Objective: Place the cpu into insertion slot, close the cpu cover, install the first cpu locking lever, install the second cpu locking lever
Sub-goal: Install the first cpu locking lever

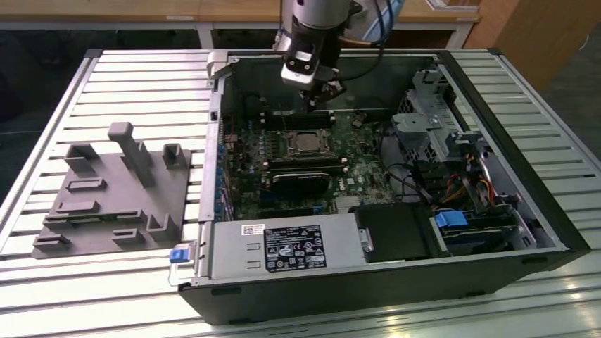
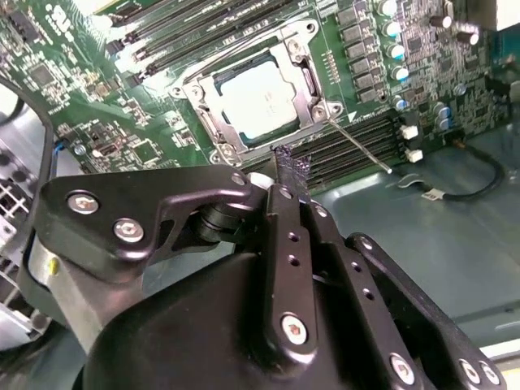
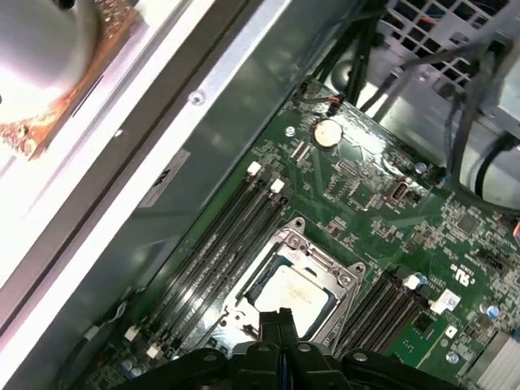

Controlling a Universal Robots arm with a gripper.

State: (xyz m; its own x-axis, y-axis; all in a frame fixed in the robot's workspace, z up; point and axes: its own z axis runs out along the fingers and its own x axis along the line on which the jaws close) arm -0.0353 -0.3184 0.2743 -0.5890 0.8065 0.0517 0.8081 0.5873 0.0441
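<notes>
The cpu lies flat in the insertion slot on the green board, its silvery top showing through the window of the cpu cover, which lies down over it. A thin silver locking lever angles out from the socket's corner across the memory slots. My gripper is shut with nothing between its fingers, its tip hovering just off the socket's edge. In the exterior view the gripper hangs above the board, slightly behind the cpu. The first wrist view shows the cpu and cover just beyond my fingertips.
Long black memory slots flank the socket on both sides. A black heatsink block sits in front of it. The case holds a power supply, drive cage and cables. A grey fixture lies on the table at the exterior view's left.
</notes>
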